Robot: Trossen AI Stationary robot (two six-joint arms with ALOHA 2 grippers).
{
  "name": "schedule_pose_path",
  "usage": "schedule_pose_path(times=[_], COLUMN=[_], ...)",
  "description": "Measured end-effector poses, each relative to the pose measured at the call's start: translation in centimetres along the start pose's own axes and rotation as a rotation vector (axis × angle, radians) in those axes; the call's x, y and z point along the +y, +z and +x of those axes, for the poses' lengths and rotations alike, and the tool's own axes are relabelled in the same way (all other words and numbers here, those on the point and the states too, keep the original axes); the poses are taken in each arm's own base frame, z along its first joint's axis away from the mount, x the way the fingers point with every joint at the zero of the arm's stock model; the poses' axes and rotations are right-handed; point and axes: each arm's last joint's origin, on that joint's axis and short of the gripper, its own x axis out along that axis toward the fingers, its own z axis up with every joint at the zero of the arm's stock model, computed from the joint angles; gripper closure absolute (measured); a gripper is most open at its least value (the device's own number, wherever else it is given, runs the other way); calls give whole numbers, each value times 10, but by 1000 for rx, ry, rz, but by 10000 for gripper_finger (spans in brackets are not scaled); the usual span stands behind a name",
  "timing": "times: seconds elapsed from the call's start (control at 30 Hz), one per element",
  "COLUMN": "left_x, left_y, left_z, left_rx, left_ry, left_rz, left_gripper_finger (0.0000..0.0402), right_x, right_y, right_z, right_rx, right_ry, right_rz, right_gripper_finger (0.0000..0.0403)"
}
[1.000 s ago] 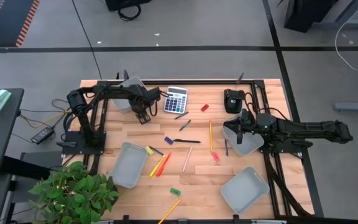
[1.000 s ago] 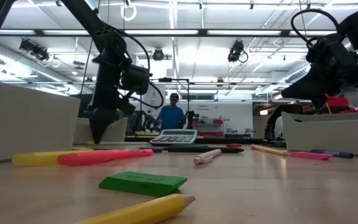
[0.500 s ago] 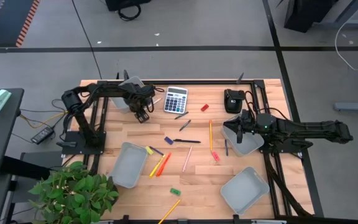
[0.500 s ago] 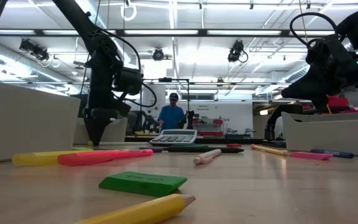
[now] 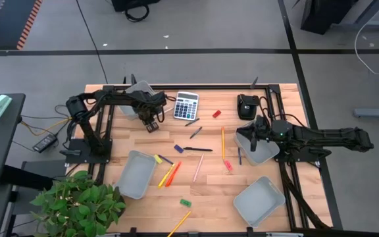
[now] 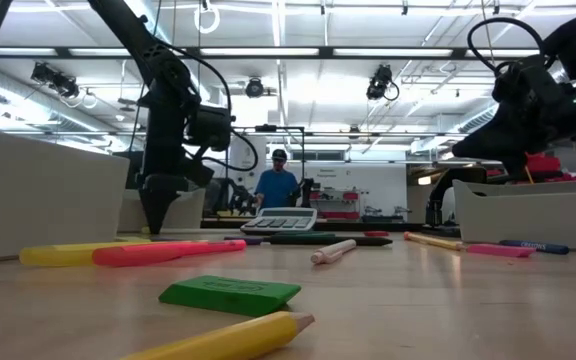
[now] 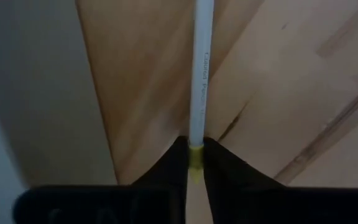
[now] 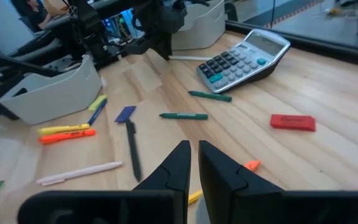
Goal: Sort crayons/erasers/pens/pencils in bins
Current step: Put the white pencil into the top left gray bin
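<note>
A pale white pencil (image 7: 201, 74) with a yellow end lies on the wood between the far-left bin (image 5: 139, 99) and the calculator (image 5: 185, 105). My left gripper (image 5: 152, 120) stands over its end beside that bin, shut on it. My right gripper (image 5: 252, 130) hovers shut and empty over the right bin (image 5: 260, 150). Orange and yellow crayons (image 5: 168, 174), dark pens (image 5: 196, 149), more pencils (image 5: 223, 141), a red eraser (image 5: 216, 113) and a green eraser (image 5: 185, 202) lie loose mid-table. Two more bins sit near left (image 5: 137, 173) and near right (image 5: 258, 201). My left gripper pinches the pencil's yellow end (image 7: 195, 154) between its two fingertips (image 7: 178, 160), coming from above and pointing down. The rest of the pencil runs straight away from the fingers along the table (image 8: 190, 58) toward the calculator.
A black box-like device (image 5: 246, 105) stands at the far right. A potted plant (image 5: 77, 204) overhangs the near-left corner. Metal frame rails run along the table's edges. A person (image 6: 276, 185) stands in the room beyond the table.
My left gripper has shifted a little toward the far-left bin, come upright, and shut on the pale pencil's end. The pencil stays on the table.
</note>
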Motion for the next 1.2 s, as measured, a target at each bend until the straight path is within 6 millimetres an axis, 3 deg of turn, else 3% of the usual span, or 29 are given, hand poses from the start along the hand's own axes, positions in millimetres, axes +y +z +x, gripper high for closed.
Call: schedule_pose_path(times=[0.13,0.23,0.43,0.6,0.8,1.0,1.2], left_x=[1,2,-2,-3,21,43,60], left_y=[-2,-4,-8,-13,-29,-36,-46], left_z=[-6,-21,-71,-120,-160,-157,-133], left_rx=[1,47,85,66,180,214,299], left_ry=[-9,-33,-25,-5,175,182,179], left_rz=[-5,-20,24,53,-38,-164,-240], left_gripper_finger=[368,368,348,369,360,367,361], right_x=[-1,-1,-2,-2,-1,-1,0], right_y=[1,2,2,2,2,2,0], right_z=[0,0,0,0,0,0,0], right_rx=[-21,-31,-39,-38,-39,-36,-5], right_ry=[-27,-43,-67,-69,-69,-63,0], right_rz=[-37,-76,-120,-158,-170,-143,-112], right_gripper_finger=[362,362,362,362,362,362,362])
